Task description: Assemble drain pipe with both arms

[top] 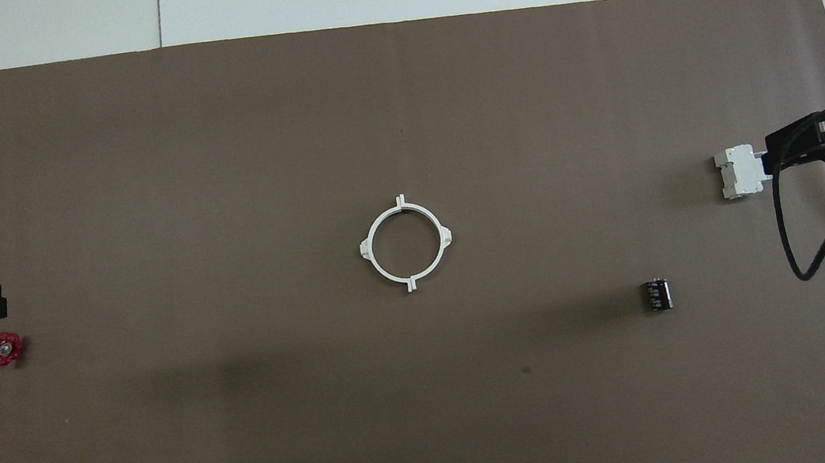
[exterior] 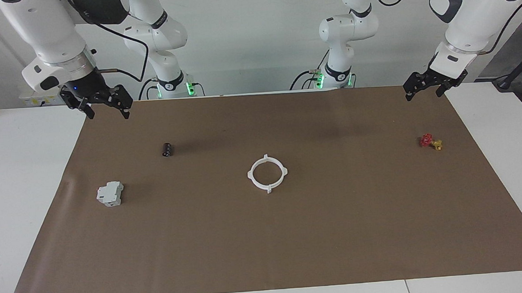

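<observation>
1. The white plastic ring with four tabs (exterior: 267, 173) lies mid-mat on the brown paper mat (exterior: 293, 243).
2. The small black ribbed cylinder (exterior: 167, 149) sits toward the right arm's end, nearer the robots.
3. The grey boxy block (exterior: 110, 193) lies farther out.
4. The red-and-gold valve (exterior: 430, 141) rests at the left arm's end.

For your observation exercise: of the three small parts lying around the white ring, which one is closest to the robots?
The small black cylinder. In the facing view it lies nearer the robots than the red-and-gold valve, and well nearer than the grey boxy block or the ring.
</observation>
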Controlling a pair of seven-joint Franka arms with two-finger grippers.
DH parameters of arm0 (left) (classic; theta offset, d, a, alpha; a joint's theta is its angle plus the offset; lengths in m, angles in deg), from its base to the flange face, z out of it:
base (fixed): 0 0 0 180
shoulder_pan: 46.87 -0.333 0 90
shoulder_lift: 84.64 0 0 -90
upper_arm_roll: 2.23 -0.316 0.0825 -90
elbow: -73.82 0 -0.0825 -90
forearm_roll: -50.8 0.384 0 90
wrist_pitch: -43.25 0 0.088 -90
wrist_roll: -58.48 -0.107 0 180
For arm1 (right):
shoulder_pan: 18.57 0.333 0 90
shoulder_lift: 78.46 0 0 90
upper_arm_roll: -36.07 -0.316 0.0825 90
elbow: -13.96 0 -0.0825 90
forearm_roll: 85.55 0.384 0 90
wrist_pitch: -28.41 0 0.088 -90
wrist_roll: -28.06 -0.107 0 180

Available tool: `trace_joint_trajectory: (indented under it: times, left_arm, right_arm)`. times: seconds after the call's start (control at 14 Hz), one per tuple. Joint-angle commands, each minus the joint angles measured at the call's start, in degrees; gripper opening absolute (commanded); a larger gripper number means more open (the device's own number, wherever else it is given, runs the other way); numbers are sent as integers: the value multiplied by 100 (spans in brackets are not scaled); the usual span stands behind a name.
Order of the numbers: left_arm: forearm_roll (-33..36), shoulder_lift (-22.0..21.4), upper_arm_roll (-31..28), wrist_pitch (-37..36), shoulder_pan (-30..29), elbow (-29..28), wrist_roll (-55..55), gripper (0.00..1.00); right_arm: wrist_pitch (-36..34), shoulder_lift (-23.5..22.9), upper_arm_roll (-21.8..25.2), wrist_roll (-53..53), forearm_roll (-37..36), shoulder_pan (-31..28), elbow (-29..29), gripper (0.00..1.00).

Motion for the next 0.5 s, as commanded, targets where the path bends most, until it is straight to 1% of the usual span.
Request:
trace_joint_trajectory:
  times: [0.0,0.14,0.43]
  left_arm:
    - [-65,145,-323,-341,421,329,5,100]
    - [-74,128,9,-492,421,304,30,100]
    - [-74,136,81,-308,421,348,66,100]
  right_arm:
    - [38,61,-23,130,210,-78,40,100]
    - [-102,61,-14,103,344,-70,40,100]
    - [-76,70,-5,94,230,-61,40,100]
